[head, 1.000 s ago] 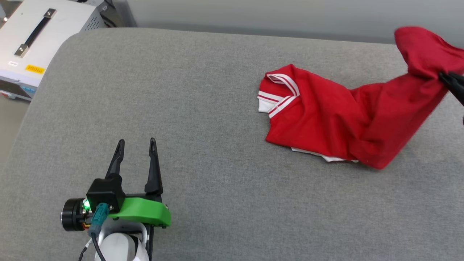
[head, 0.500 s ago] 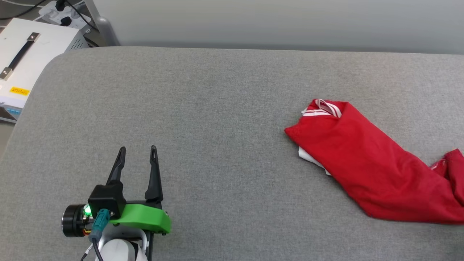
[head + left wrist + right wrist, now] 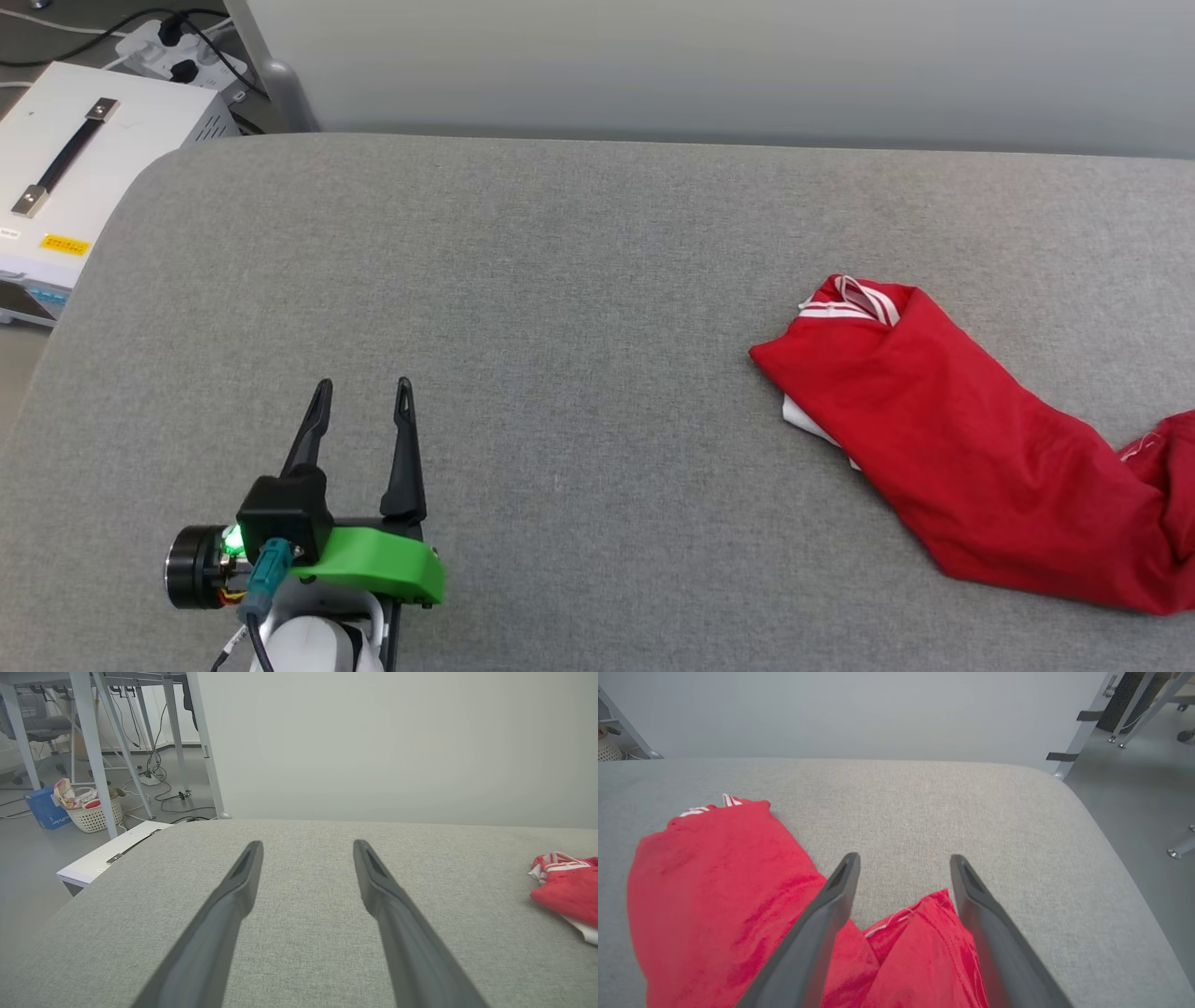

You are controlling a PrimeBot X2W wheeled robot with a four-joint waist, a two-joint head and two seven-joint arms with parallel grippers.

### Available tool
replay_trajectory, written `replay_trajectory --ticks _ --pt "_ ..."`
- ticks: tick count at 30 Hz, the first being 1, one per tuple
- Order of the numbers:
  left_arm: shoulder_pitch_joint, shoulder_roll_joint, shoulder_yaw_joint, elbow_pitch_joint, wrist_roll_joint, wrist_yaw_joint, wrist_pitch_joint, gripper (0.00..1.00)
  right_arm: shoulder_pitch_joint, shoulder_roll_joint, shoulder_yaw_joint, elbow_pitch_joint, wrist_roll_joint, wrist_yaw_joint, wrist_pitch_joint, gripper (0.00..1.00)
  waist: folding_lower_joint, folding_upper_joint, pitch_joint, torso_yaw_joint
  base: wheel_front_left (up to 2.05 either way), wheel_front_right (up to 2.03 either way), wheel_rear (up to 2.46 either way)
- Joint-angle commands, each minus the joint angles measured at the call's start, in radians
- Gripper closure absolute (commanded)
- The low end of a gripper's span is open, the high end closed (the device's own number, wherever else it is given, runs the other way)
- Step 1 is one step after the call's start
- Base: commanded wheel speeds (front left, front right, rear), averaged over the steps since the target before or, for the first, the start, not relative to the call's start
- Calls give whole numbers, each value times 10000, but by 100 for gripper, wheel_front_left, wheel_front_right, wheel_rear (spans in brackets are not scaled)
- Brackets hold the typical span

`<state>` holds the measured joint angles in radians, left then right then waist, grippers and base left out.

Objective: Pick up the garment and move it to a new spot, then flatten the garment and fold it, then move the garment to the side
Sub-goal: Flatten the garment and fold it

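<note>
Garment [image 3: 971, 448] no longer lifted: second ago right end hung pinched in right gripper [image 3: 904, 857], now whole shirt lies slack, bunched in long crumpled roll at right side of grey padded surface [image 3: 560, 280]. Right gripper spread, poised over hem end, gripping nothing. Left gripper [image 3: 362, 383] also spread, idle, well apart at lower left. Likely relocation done; flattening comes next. White handled box [image 3: 84, 168] sits off left corner, power strip [image 3: 177, 47] beyond, pale wall behind.
</note>
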<state>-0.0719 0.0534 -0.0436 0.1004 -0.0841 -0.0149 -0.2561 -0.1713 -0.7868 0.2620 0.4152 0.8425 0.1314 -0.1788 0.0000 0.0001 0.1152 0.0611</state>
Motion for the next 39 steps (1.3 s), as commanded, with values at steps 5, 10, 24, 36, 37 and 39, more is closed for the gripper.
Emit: replay_trajectory --ticks 5,10,24,36,37,39 --pt "58 -32 -13 -122 98 -26 -57 0 -613 162 -945 -2594 -1187 -7 505 0 0 -1 76 85 0 0 0" --pt "-2 -32 -33 -167 66 -3 -57 0 -1340 350 -416 -5003 -1923 -7 1987 0 0 -1 250 155 0 0 0" --pt "-548 -32 -290 -216 -153 147 -57 0 -4550 -524 4742 -6053 -578 -7 8072 0 0 -1 1133 558 0 0 0" --pt "-1184 -32 -638 -268 -407 355 -57 0 -5262 -342 6980 -3333 -88 -7 8691 0 0 -1 2241 958 0 0 0" --pt "-1222 -32 -653 -257 -417 367 -57 0 -5229 -337 7198 -2988 -100 -7 8679 0 0 -1 2275 970 0 0 0" --pt "-1261 -32 -664 -231 -424 386 -57 0 -5229 -333 7614 -2506 -206 -7 8561 0 0 -1 2317 973 0 0 0"
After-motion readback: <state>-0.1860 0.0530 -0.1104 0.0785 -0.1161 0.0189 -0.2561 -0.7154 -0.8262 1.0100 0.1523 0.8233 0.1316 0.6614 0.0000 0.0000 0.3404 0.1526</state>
